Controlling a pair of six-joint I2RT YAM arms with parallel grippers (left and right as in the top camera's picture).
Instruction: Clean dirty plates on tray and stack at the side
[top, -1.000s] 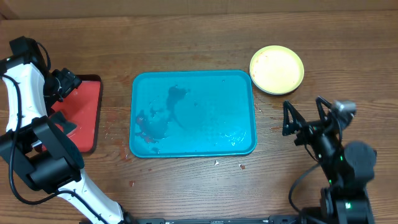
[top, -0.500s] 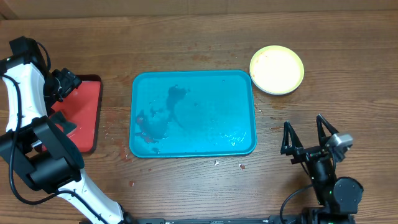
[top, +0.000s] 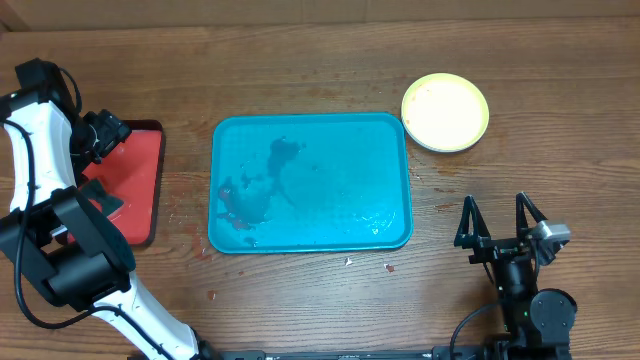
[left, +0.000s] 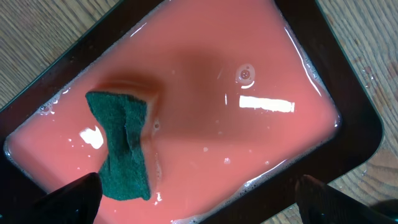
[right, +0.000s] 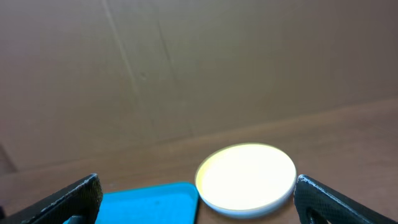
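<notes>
The right gripper (top: 494, 201) stands wide open with nothing between its fingers. It is off the near right corner of the teal tray (top: 340, 150) and apart from it, pointing towards the tray's far side. The left gripper (left: 199, 190) is also spread wide and empty. It hangs over the red tray (top: 140, 185), which sits well apart from the teal tray on its left. The red tray is filled with pink, soapy-looking liquid. A green sponge (left: 124, 146) lies in that liquid, just ahead of one fingertip and not gripped.

A plate shows just beside the teal tray's far right corner, pale with a yellow-green rim. I cannot tell how many, if any, lie under it. The teal tray holds no plate, only red smears (top: 235, 205) and wet patches near its near left corner.

The main risks are these:

- **Knocking the plate:** the plate lies straight ahead of the right gripper, so a careless forward reach could push it along the table or tip it.
- **Spilling the liquid:** it reaches close to the red tray's dark rim, so a fast dip for the sponge could slop it onto the wood.
- **Dripping:** a soaked sponge carried towards the teal tray would likely drip on the way.
</notes>
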